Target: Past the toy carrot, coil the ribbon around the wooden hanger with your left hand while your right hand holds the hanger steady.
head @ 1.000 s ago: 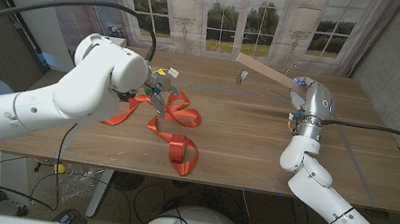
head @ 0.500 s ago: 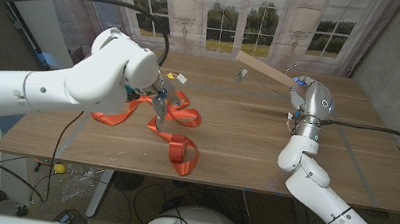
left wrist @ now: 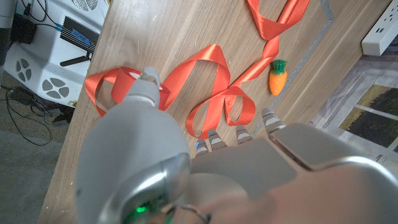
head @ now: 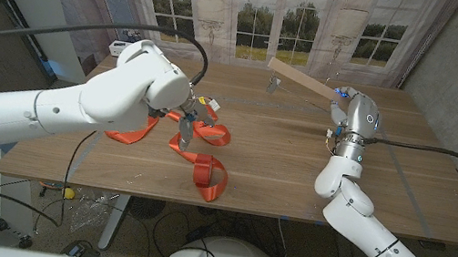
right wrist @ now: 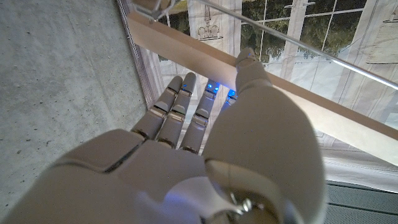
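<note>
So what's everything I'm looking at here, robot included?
Ribbon: one, orange-red, looped loosely on the table's left half, between the left hand and the near edge.
Carrot: one toy, orange with a green top, on the table beside the ribbon.
Hanger: one, pale wood with a metal hook, lifted over the table's far right.
Power strip: one, white, at the table's edge.
Table: one, brown wood.
Curtains: sheer, printed with windows and trees, behind the table.
Left hand: one, white and grey, over the ribbon's loops; it isn't holding the ribbon.
Right hand: one, white and grey, gripping the hanger's end.
</note>
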You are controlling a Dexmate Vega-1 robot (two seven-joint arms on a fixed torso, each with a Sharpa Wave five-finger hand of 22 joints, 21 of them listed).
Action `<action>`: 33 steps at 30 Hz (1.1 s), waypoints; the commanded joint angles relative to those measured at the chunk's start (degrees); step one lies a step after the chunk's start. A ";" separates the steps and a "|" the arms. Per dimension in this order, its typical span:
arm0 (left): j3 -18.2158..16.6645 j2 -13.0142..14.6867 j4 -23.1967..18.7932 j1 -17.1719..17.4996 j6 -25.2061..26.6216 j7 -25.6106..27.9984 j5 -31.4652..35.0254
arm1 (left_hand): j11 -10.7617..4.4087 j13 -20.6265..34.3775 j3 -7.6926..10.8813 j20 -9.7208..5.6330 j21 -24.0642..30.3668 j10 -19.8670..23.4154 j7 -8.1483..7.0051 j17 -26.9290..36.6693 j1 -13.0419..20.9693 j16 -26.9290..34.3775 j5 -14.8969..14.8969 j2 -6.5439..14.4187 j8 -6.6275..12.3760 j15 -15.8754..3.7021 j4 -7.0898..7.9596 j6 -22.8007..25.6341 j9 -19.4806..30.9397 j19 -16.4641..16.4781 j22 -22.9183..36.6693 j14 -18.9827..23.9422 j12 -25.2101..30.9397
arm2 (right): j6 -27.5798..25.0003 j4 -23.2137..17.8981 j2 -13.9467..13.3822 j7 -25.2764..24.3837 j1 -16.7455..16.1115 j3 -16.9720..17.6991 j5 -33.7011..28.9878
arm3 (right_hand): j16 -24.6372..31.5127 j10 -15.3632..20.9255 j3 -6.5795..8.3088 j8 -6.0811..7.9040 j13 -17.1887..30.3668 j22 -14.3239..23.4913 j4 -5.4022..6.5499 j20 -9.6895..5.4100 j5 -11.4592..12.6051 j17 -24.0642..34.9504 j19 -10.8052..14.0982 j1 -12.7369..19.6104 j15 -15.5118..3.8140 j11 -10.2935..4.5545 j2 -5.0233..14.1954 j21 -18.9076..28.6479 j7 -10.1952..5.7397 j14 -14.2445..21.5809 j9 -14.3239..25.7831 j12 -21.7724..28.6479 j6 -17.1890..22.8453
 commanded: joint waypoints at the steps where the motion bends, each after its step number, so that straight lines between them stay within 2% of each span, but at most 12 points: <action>1: -12.40 -3.13 2.36 10.15 -17.00 2.72 -3.62 | -0.14 0.20 -0.46 0.11 0.25 -0.63 0.11 0.09 0.13 0.28 0.63 -0.32 0.24 -0.73 0.08 -1.18 0.24 -0.37 0.20 -2.94 0.33 | -3.58 -2.68 0.62 -0.42 -1.04 -0.90 -2.24 | -0.06 0.57 0.00 0.29 0.29 0.17 0.30 -1.45 0.29 0.31 0.16 1.63 -9.54 0.03 1.98 0.42 8.75 0.71 1.41 0.07 10.39; 11: -16.55 -4.91 5.04 11.92 -28.55 3.49 -6.98 | 0.04 0.26 -1.23 0.46 0.31 -1.47 0.72 0.10 0.09 0.29 1.13 -0.52 0.22 -0.39 0.36 -2.27 0.31 -0.46 0.23 -3.19 0.32 | -7.21 -4.79 1.78 -1.03 -1.81 -2.06 -4.82 | -0.17 0.76 -0.12 0.32 0.32 0.16 0.31 -1.39 0.29 0.41 0.15 1.73 -9.58 0.08 2.02 0.53 8.82 0.81 1.47 0.03 10.46; 17: -16.46 -5.73 7.23 10.96 -36.25 3.75 -7.27 | -0.06 0.27 -1.47 0.52 0.32 -1.67 0.61 0.11 0.11 0.27 1.30 -0.59 0.25 -0.44 0.42 -2.49 0.33 -0.49 0.24 -3.36 0.35 | -9.58 -6.02 2.74 -1.58 -2.49 -2.62 -6.29 | -0.23 0.77 -0.21 0.32 0.32 0.16 0.33 -1.38 0.28 0.49 0.14 1.77 -9.57 0.10 2.02 0.60 8.83 0.87 1.45 -0.05 10.54; 19: -16.73 -6.06 7.56 11.04 -37.39 3.47 -7.29 | 0.03 0.28 -1.59 0.46 0.33 -1.74 0.63 0.11 0.12 0.29 1.38 -0.60 0.29 -0.42 0.46 -2.55 0.34 -0.51 0.25 -3.37 0.37 | -9.81 -6.13 2.91 -1.69 -2.60 -2.64 -6.47 | -0.27 0.72 -0.23 0.27 0.34 0.16 0.34 -1.40 0.28 0.50 0.06 1.79 -9.56 0.06 2.03 0.59 8.80 0.86 1.45 -0.08 10.45; 27: -17.17 -5.98 9.20 11.25 -45.35 5.12 -5.66 | 0.47 0.31 -2.00 0.58 0.32 -2.08 0.74 0.12 0.22 0.29 1.70 -0.58 0.38 -0.26 0.58 -2.84 0.37 -0.68 0.26 -3.59 0.44 | -11.32 -6.21 4.44 -2.73 -3.13 -3.22 -7.37 | -0.35 0.84 -0.33 0.23 0.37 0.15 0.34 -1.39 0.28 0.58 0.02 1.86 -9.55 0.08 2.02 0.66 8.70 0.89 1.41 -0.11 10.48; 33: -18.63 -4.78 9.73 13.00 -50.11 9.15 -4.13 | 0.94 0.35 -2.43 0.46 0.30 -2.21 0.71 0.13 0.07 0.38 1.87 -0.72 0.44 -0.10 0.73 -3.03 0.39 -0.84 0.27 -3.51 0.55 | -12.05 -5.74 5.36 -3.06 -2.90 -3.79 -7.76 | -0.41 0.78 -0.39 0.24 0.42 0.14 0.41 -1.43 0.28 0.62 -0.02 1.84 -9.51 0.04 2.09 0.70 8.86 0.95 1.43 -0.17 10.50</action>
